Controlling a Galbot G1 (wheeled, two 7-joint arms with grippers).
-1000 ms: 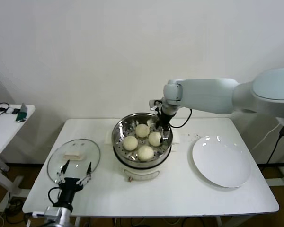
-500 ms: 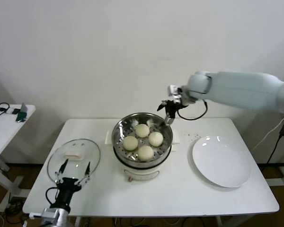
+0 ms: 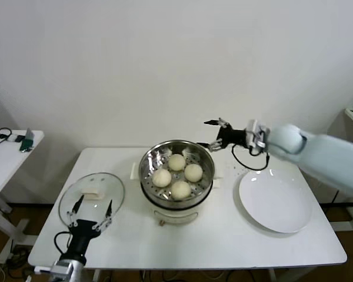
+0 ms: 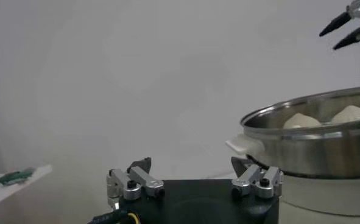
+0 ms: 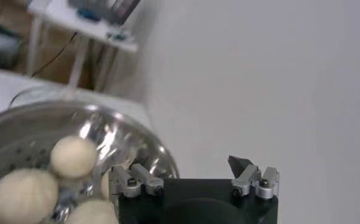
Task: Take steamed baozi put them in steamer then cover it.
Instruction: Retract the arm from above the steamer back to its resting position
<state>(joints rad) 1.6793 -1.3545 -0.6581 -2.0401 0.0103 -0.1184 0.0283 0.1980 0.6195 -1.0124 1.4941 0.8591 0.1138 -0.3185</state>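
Note:
The steamer [image 3: 175,214] stands mid-table, a steel pot on a cream base. Four baozi lie on its tray: [image 3: 176,162], [image 3: 193,172], [image 3: 162,177], [image 3: 180,189]. My right gripper [image 3: 214,134] is open and empty, held in the air just beyond the pot's far right rim, fingers pointing left. The cover [image 3: 109,187], clear glass with a cream handle [image 3: 92,192], lies flat at the table's left. My left gripper [image 3: 93,212] is open and empty at the cover's near edge. The left wrist view shows the pot [image 4: 317,149] and two baozi tops [image 4: 300,120]. The right wrist view shows the pot [image 5: 116,143] and baozi [image 5: 73,156].
A flat white plate [image 3: 275,201] lies at the table's right. A small side table [image 3: 9,155] with cables and small items stands off to the left. A white wall runs behind the table.
My right gripper has lifted out of the steamer and swung up and to the right, away from the pot, with nothing in it. The left gripper has barely moved.

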